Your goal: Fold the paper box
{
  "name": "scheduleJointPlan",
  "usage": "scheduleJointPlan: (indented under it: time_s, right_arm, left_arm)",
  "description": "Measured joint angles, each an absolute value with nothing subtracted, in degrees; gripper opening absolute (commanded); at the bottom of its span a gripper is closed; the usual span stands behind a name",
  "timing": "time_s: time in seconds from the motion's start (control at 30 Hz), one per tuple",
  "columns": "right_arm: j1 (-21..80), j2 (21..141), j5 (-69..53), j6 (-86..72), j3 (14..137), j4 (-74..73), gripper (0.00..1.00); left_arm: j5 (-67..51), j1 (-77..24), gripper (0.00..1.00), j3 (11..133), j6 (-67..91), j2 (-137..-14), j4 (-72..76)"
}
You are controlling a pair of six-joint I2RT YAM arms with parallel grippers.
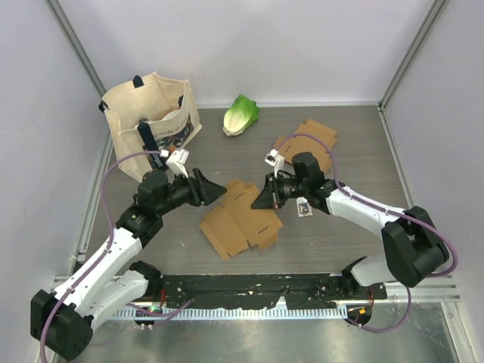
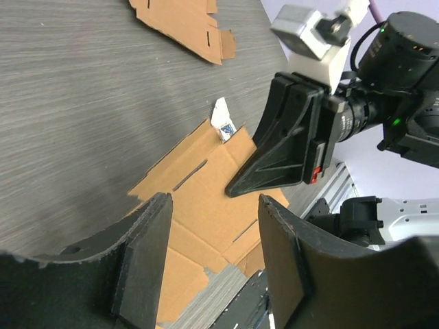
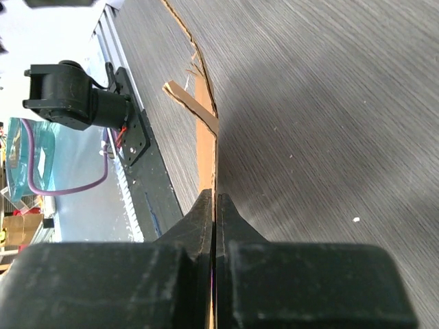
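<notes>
A flat brown cardboard box blank [image 1: 240, 219] lies in the middle of the table, partly raised on its right side. My right gripper [image 1: 257, 200] is shut on the blank's right edge; in the right wrist view the cardboard [image 3: 207, 137] runs edge-on out from between the closed fingers [image 3: 203, 212]. My left gripper [image 1: 219, 190] is open and empty, hovering just above the blank's upper left part. In the left wrist view the blank [image 2: 199, 199] shows between the open fingers [image 2: 147, 240], with the right gripper [image 2: 236, 185] on its far edge.
A second flat cardboard blank [image 1: 308, 142] lies at the back right. A green lettuce [image 1: 240, 115] lies at the back centre. A cream tote bag [image 1: 151, 113] stands at the back left. Grey walls enclose the table; a black rail [image 1: 249, 289] runs along the near edge.
</notes>
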State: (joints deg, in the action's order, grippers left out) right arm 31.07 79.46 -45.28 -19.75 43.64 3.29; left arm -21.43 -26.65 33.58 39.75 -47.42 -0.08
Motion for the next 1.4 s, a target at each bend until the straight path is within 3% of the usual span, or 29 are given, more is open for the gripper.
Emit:
scheduleJointPlan:
  time_s: [0.1, 0.17, 0.23, 0.43, 0.57, 1.23, 1.4]
  right_arm:
    - [31.1, 80.8, -45.3, -19.0, 44.4, 1.1, 0.0]
    - [31.3, 81.3, -45.3, -18.6, 44.7, -0.1, 0.01]
    - [31.9, 81.8, -45.3, -18.2, 45.4, -1.8, 0.0]
    - [34.3, 82.4, -44.1, -17.9, 46.7, -3.1, 0.0]
    - [34.8, 82.4, -42.8, -18.2, 46.7, -3.0, 0.0]
    - [35.2, 82.4, -41.8, -19.6, 46.6, -0.9, 0.0]
    - [35.2, 82.4, -41.8, -19.8, 46.6, 0.0, 0.0]
  left_arm:
    - [-21.5, -27.5, 0.53, 36.4, 39.6, -49.9, -1.1]
    - [-21.5, -28.9, 0.31, 37.8, 39.6, -51.7, -1.1]
    - [-21.8, -30.2, 0.19, 38.9, 39.9, -53.8, -1.0]
    - [-23.3, -32.6, 0.09, 45.0, 41.6, -65.0, 0.5]
    - [-17.0, -36.2, 0.02, 50.1, 40.9, -69.5, -3.7]
    - [1.0, -43.3, 0.0, 52.6, 37.0, -71.2, -11.0]
    - [2.0, -44.0, 0.17, 52.6, 37.0, -71.1, -12.1]
